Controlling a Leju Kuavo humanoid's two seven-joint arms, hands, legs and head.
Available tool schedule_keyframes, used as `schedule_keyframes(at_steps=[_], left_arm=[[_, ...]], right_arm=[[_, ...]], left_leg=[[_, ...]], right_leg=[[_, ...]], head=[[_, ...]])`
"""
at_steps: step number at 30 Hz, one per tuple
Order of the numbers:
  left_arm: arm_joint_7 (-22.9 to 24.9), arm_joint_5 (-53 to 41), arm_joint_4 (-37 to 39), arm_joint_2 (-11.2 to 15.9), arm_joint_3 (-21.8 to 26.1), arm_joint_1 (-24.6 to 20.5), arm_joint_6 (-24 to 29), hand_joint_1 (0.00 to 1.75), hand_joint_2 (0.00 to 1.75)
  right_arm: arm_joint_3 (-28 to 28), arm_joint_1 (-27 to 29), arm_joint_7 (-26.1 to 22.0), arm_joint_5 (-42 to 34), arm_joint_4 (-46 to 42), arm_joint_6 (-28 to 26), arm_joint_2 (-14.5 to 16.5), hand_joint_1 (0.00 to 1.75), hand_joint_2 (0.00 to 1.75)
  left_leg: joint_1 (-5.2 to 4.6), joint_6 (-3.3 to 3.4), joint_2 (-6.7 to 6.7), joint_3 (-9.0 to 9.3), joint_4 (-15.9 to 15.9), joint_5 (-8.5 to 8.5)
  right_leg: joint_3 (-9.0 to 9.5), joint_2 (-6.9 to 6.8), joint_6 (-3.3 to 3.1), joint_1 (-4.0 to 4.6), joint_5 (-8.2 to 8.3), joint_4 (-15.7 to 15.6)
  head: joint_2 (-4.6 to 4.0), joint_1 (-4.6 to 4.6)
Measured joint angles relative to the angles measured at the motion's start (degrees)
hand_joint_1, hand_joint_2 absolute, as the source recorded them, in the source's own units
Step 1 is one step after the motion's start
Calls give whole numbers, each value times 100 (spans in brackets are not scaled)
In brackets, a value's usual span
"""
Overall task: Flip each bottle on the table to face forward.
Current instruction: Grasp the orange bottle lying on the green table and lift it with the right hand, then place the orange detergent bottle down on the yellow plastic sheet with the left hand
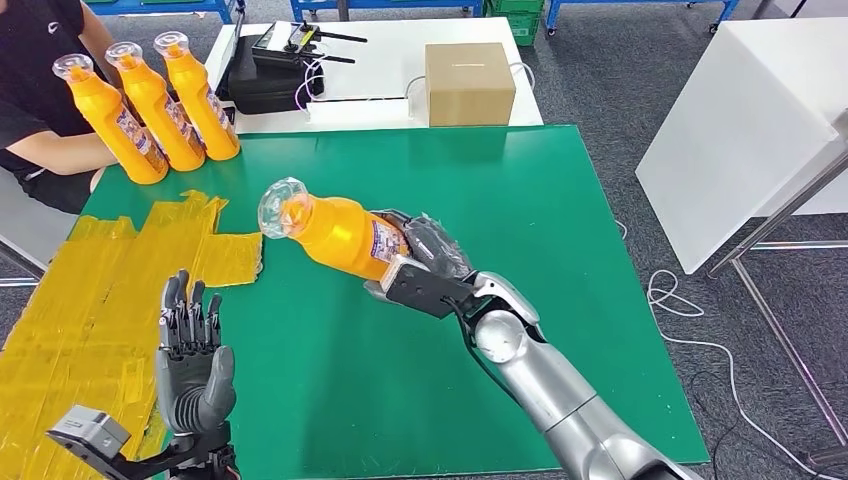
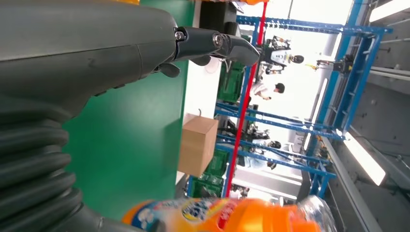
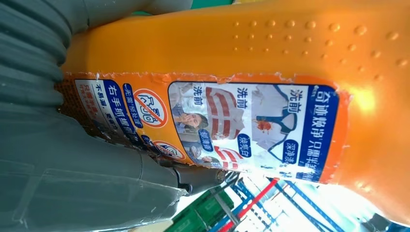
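Lower left of the head view, my left hand [image 1: 192, 350] stands fingers up and spread, holding nothing, over yellow tape [image 1: 90, 290]. At centre, my right hand [image 1: 425, 262] grips the orange bottle [image 1: 335, 232], tilted above the green mat [image 1: 560, 220]. Upper left, three bottles [image 1: 150, 105] stand beside a person's arm [image 1: 50, 150].

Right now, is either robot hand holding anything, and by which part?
The right robot hand grips an orange bottle around its lower body, by the label. The left robot hand holds nothing.
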Motion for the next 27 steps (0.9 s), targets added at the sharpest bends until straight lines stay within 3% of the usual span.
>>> schedule_keyframes(at_steps=[11,27], left_arm=[[19,19,28,13,-231,-152,-4,0,175],[39,20,87,32,-245,-162,-13,0,175]], right_arm=[[441,7,-61,134,753,27,635,175,175],[1183,77,-140,272,920,231,999,175,175]], left_leg=[[0,0,0,1,0,0],[0,0,0,0,-1,0]], right_leg=[[-1,0,0,1,0,0],[-1,0,0,1,-1,-1]], head=[[0,1],[0,1]])
